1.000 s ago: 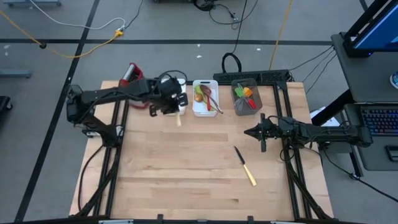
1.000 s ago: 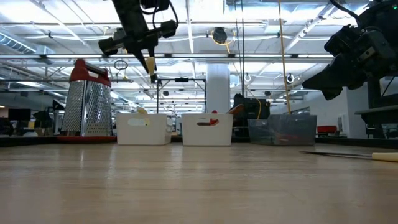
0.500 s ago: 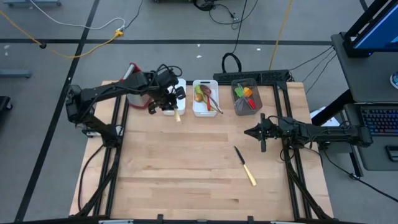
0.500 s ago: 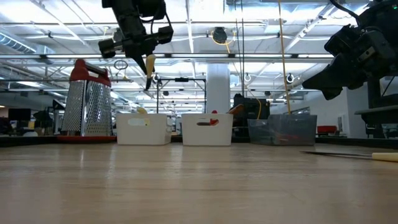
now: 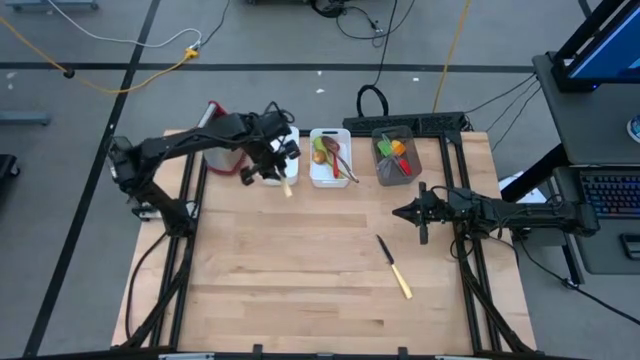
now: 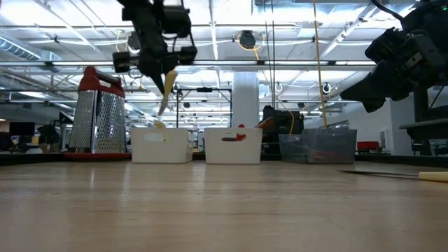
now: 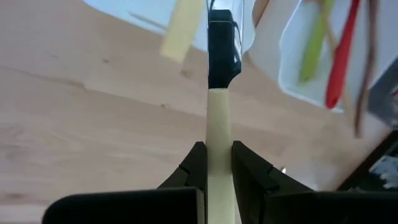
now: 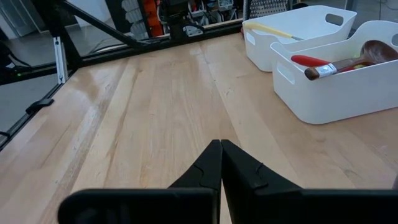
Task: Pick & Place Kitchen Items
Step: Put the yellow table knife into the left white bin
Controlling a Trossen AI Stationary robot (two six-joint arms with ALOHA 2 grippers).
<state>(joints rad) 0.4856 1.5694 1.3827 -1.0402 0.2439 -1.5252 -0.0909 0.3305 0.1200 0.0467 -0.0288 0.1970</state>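
Pale wooden tabletop (image 5: 300,260) under me, trays lined along its far edge. My left gripper (image 7: 214,163) was clamped on a cream-handled, dark-bladed knife (image 7: 219,112), held above the leftmost white rectangular tray (image 6: 162,145), blade tipped down toward it. Step, as I judged: placing. Next called for lowering into that tray, then letting go. My right gripper (image 8: 220,163) waited pinched empty over the table's right side, near a second cream-handled knife (image 5: 394,267) lying flat

Overhead, table-level, wrist views share white tray (image 5: 329,160).
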